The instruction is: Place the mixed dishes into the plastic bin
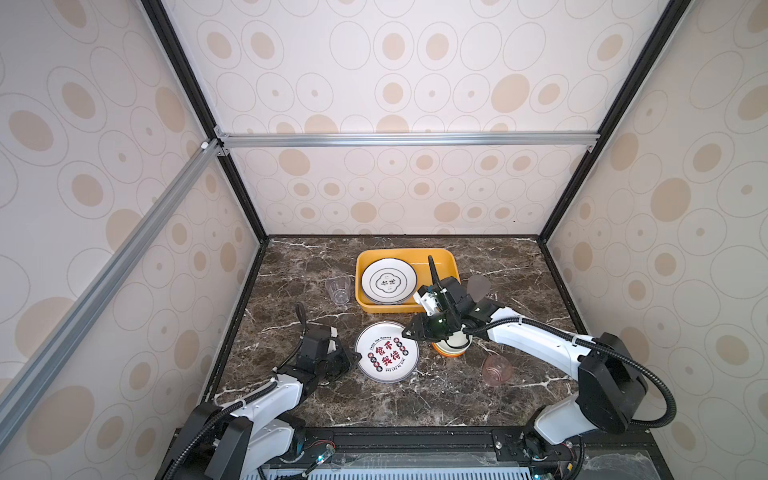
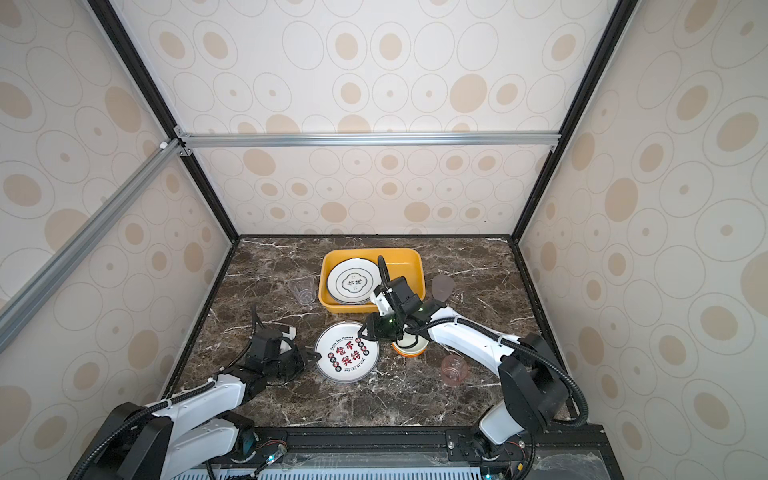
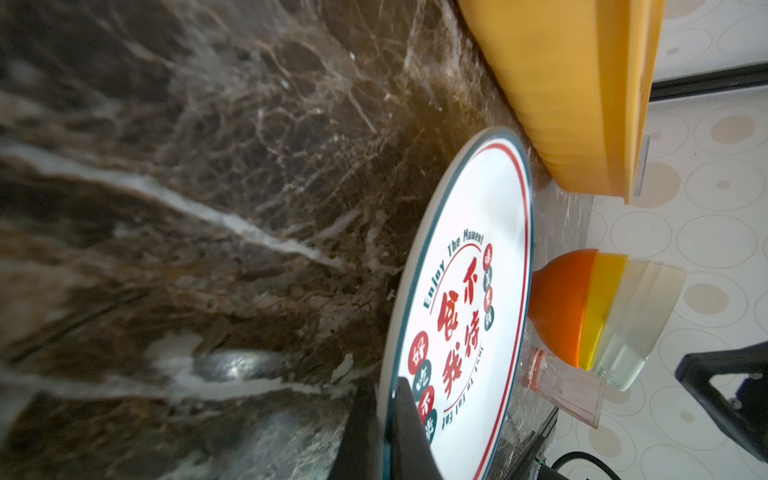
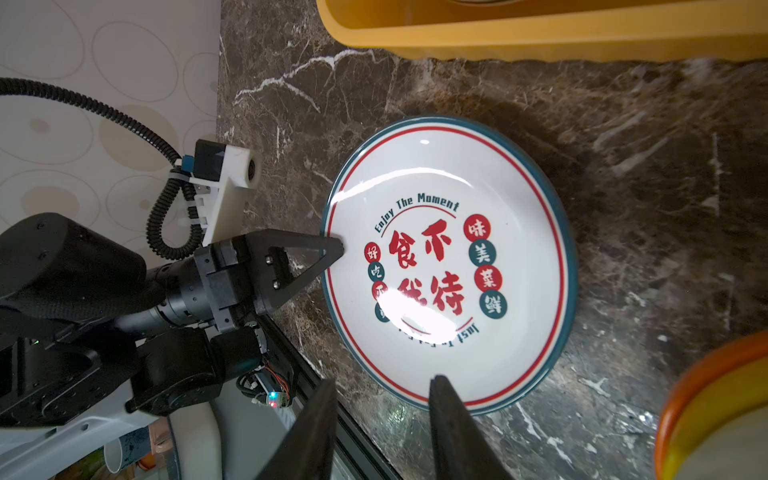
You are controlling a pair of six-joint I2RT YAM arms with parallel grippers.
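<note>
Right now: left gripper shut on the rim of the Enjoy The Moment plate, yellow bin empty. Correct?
One slip: the yellow bin is not empty; both top views show a white ringed plate lying in it. The rest holds: in the right wrist view the left gripper is shut on the rim of the Enjoy The Moment plate.

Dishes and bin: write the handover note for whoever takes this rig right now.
Left gripper: shut on the lettered plate at its rim.
Right gripper: open, empty, above that plate's rim.
Done: a banded plate lies in the bin.
Outside the bin: lettered plate, stacked bowls, clear cup, grey cup, pink cup.
Left: bin the lettered plate, then bowls and cups.
</note>
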